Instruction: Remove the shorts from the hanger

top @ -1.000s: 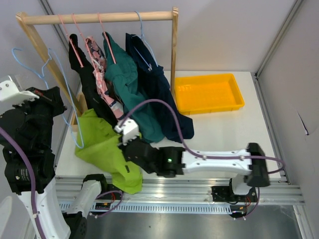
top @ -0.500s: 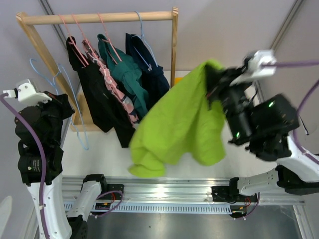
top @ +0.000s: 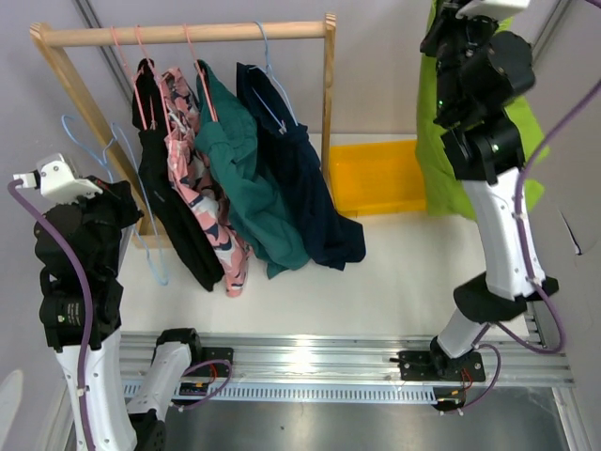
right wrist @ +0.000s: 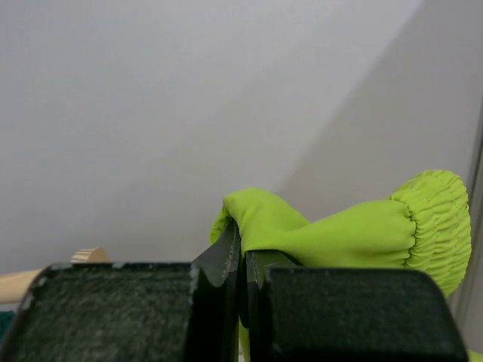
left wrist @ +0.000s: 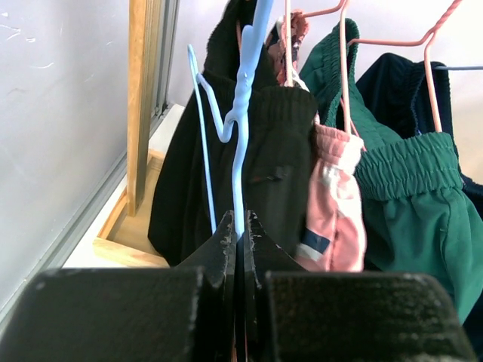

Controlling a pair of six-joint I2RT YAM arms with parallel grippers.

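Observation:
The lime green shorts (top: 435,141) hang high at the top right of the top view, behind my raised right arm and over the tray's right end. In the right wrist view my right gripper (right wrist: 241,243) is shut on a fold of these shorts (right wrist: 355,234). The bare light-blue hanger (left wrist: 243,98) stands upright in front of the rack, and my left gripper (left wrist: 241,224) is shut on its wire. From above, that hanger (top: 150,258) sits at the far left beside the left gripper (top: 111,202), with no garment on it.
A wooden rack (top: 188,34) at the back left carries black (top: 174,202), pink patterned (top: 211,225), teal (top: 254,197) and navy (top: 310,188) garments on wire hangers. A yellow tray (top: 376,178) lies at the back right. Walls close in on the left and right.
The right arm swung the green shorts from beside the blue hanger at front left up to the top right. The left gripper kept hold of the hanger, now bare.

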